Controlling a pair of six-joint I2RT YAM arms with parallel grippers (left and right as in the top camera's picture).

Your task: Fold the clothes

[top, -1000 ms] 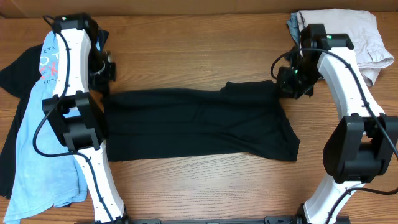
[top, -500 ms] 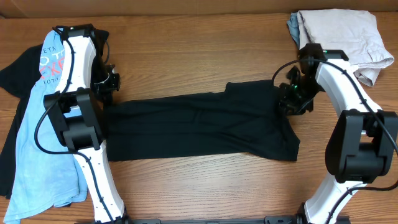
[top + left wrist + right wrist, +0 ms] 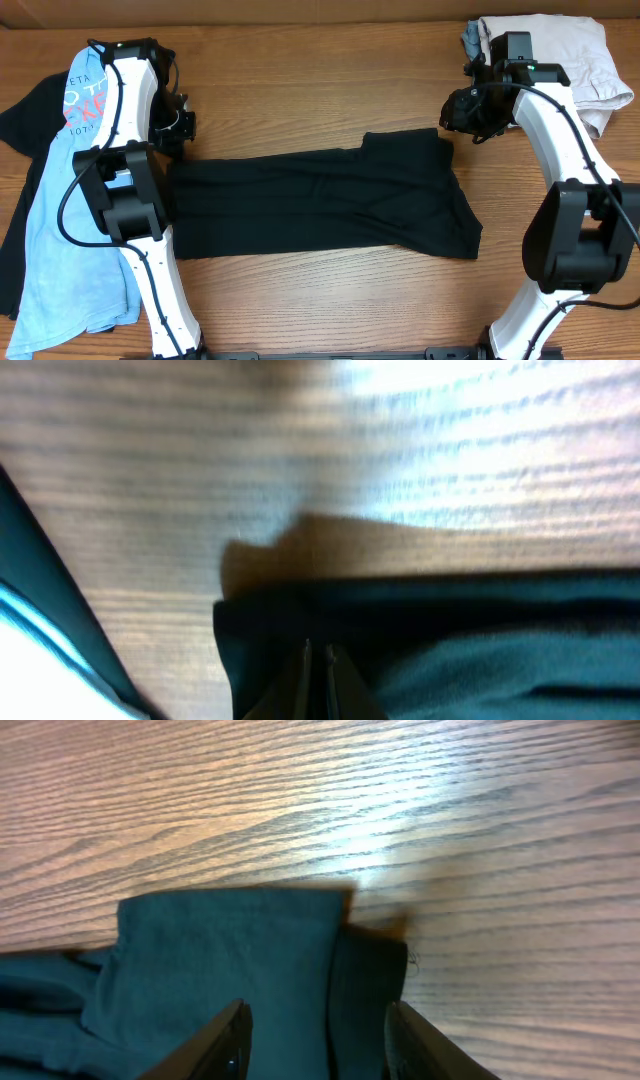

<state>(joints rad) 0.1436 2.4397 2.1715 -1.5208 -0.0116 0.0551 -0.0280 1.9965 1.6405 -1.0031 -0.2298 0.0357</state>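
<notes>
Overhead: shows the black T-shirt (image 3: 320, 205) lying as a long band across mid-table (image 3: 320, 90), right end wider and rumpled. Puts the left gripper (image 3: 178, 128) at its top-left corner and the right gripper (image 3: 462, 112) just off the top-right corner, clear of the cloth. Also shows a light blue T-shirt (image 3: 60, 240) heaped at far left under the left arm, and a beige garment (image 3: 560, 50) bunched at far right. No bins, baskets or trays anywhere.

Left wrist: shows fingertips pinched tight on the black hem. Looks slightly lifted off the wood, going by the shadow.

Right wrist: shows fingers spread with nothing between them, shirt corner flat on the wood just below.

Reads as mid-fold: long fold laid, left corner held, right corner free. Next probably calls for regrasping the right end and carrying it across leftward, keeping edges square and the rumpled end from dragging.
</notes>
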